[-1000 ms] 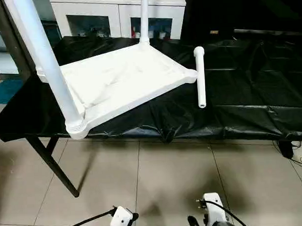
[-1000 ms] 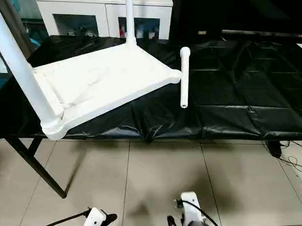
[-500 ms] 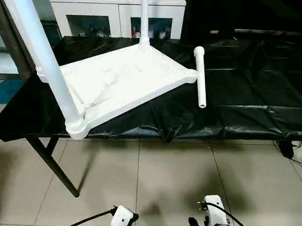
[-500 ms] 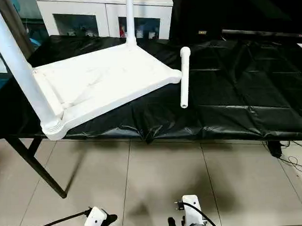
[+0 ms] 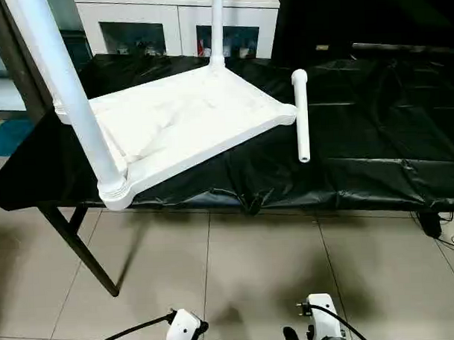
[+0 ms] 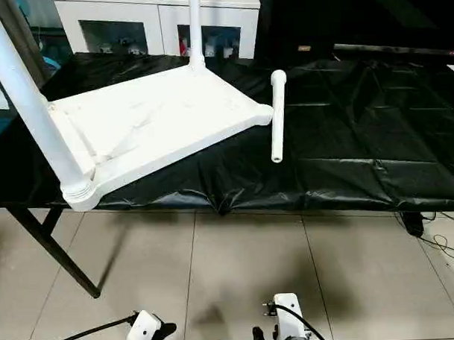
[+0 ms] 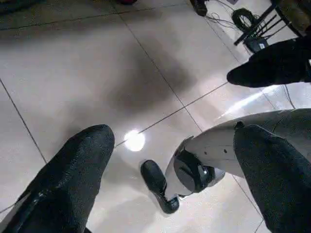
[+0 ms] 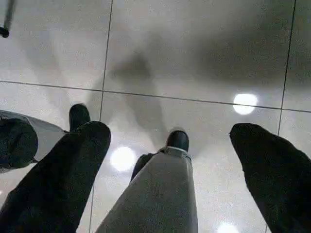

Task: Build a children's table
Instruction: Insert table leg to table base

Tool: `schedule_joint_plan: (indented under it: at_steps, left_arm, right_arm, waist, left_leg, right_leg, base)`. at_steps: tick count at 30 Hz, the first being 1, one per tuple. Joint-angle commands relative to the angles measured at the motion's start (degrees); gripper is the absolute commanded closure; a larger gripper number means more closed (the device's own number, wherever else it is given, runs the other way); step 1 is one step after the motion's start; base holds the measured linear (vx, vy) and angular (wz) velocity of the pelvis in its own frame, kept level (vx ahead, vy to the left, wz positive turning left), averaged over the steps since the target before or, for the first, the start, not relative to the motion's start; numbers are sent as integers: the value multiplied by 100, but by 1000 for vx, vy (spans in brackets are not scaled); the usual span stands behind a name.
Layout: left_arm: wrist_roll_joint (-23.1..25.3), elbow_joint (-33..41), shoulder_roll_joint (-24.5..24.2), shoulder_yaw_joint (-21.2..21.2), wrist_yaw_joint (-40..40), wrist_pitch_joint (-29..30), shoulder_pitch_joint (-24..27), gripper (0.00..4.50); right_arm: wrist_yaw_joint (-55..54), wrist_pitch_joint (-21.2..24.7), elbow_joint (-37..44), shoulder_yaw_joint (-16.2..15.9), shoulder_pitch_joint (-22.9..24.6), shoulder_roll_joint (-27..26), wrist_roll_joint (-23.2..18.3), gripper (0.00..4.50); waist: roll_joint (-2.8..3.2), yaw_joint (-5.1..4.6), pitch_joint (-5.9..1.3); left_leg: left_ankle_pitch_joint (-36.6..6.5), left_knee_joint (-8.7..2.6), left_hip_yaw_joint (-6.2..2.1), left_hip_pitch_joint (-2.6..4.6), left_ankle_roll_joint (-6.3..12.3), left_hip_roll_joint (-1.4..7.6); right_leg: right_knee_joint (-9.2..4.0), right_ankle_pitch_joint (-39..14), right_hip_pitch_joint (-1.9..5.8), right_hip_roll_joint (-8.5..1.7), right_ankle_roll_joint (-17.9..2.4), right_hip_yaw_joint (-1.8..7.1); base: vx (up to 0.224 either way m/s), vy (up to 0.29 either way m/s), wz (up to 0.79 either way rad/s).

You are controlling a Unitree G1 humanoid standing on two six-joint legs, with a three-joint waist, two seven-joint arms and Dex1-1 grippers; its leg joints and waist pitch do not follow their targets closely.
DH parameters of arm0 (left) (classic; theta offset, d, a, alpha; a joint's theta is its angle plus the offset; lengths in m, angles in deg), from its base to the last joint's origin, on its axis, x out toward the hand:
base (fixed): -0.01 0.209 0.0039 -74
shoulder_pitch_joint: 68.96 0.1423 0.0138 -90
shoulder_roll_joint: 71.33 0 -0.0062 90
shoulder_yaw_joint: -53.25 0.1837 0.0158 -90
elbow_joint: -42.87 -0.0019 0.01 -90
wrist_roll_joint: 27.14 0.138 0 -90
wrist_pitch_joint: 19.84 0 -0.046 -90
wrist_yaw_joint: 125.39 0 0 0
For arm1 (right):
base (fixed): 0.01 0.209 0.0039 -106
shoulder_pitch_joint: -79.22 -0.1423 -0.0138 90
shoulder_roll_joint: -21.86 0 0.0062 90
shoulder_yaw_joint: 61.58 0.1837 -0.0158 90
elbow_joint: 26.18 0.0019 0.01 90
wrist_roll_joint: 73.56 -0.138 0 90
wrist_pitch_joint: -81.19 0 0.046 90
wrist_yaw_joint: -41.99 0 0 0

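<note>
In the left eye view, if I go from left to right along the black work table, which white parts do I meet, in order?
Near upright leg, with the left one mostly hidden behind it → upside-down table top → far upright leg → loose leg lying on the black cover.

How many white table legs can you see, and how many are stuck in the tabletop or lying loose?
Legs standing in the tabletop: 3, the near leg, the far leg and a left one mostly hidden behind the near leg
Legs lying loose on the black work table: 1, the loose leg
Total legs: 4
</note>
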Motion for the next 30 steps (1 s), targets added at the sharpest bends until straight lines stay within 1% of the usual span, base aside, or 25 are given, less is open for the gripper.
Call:
schedule_joint_plan:
  at_steps: [1,7,8,9,11,14,15,16,17,19,25,30]
  left_arm:
    - [-398,-717,-566,-938,3001,1550,-1538,3]
    - [-398,-717,-566,-938,3001,1550,-1538,3]
    - [-390,-726,-553,-927,2999,1686,-1533,3]
    - [-376,-767,-524,-896,2982,1900,-1500,3]
    - [-380,-811,-498,-872,2914,2097,-1460,3]
    - [-349,-852,-496,-815,2801,2309,-1420,3]
    - [-305,-868,-502,-777,2826,2321,-1397,3]
    - [-306,-868,-502,-777,2826,2320,-1397,3]
    - [-320,-860,-484,-795,2863,2270,-1392,3]
    - [-317,-845,-471,-799,2887,2191,-1403,3]
    - [-335,-842,-455,-810,2868,2212,-1418,3]
    - [-324,-834,-445,-803,2882,2174,-1420,3]
  right_arm:
    - [-35,-68,-33,45,-5,16,22,0]
    - [-35,-68,-33,45,-5,16,22,0]
    - [7,-144,-75,96,-18,45,84,0]
    - [68,-208,-96,110,-38,100,133,0]
    - [125,-257,-101,106,-52,142,159,0]
    - [165,-320,-95,121,-77,144,145,0]
    - [146,-323,-95,121,-107,150,149,0]
    - [146,-323,-95,121,-107,150,150,0]
    - [141,-322,-97,119,-113,165,155,0]
    - [143,-333,-102,132,-112,180,184,0]
    - [173,-371,-127,174,-122,204,242,0]
    - [229,-450,-126,247,-160,211,209,0]
  waist:
    - [9,42,-118]
    - [11,37,-115]
    - [17,38,-114]
    - [-40,38,-117]
    - [-6,32,-111]
    - [-19,29,-113]
    - [-6,24,-113]
    - [-15,23,-120]
    - [-6,22,-119]
    - [-11,23,-118]
    - [-8,21,-111]
    - [-14,20,-106]
  left_leg:
    - [-1500,-580,-140,122,380,422]
    - [-1504,-585,-139,120,370,420]
    - [-1517,-589,-143,121,365,423]
    - [-1480,-581,-139,112,387,423]
    - [-1462,-580,-135,118,400,423]
    - [-1413,-574,-132,115,431,422]
    - [-1419,-573,-130,115,438,419]
    - [-1372,-566,-132,112,455,418]
    - [-1356,-564,-129,115,464,418]
    - [-1362,-564,-127,120,481,425]
    - [-1458,-576,-126,123,429,427]
    - [-1473,-579,-127,119,440,427]
  right_leg:
    - [-389,531,-13,-385,-1558,114]
    - [-392,548,-15,-384,-1548,115]
    - [-393,530,-18,-383,-1544,115]
    - [-387,500,-9,-397,-1544,118]
    - [-401,482,-17,-390,-1532,119]
    - [-393,589,-10,-385,-1532,118]
    - [-394,603,-13,-383,-1537,119]
    - [-386,651,-4,-386,-1547,117]
    - [-385,672,-10,-385,-1552,117]
    - [-385,666,-13,-381,-1567,115]
    - [-399,519,-19,-381,-1564,119]
    - [-408,476,-21,-383,-1553,125]
  base:
    - [0,0,0]
    - [0,0,0]
    - [0,0,0]
    - [0,0,0]
    - [0,0,0]
    - [0,0,0]
    - [0,0,0]
    - [0,0,0]
    - [0,0,0]
    - [0,0,0]
    - [0,0,0]
    - [0,0,0]
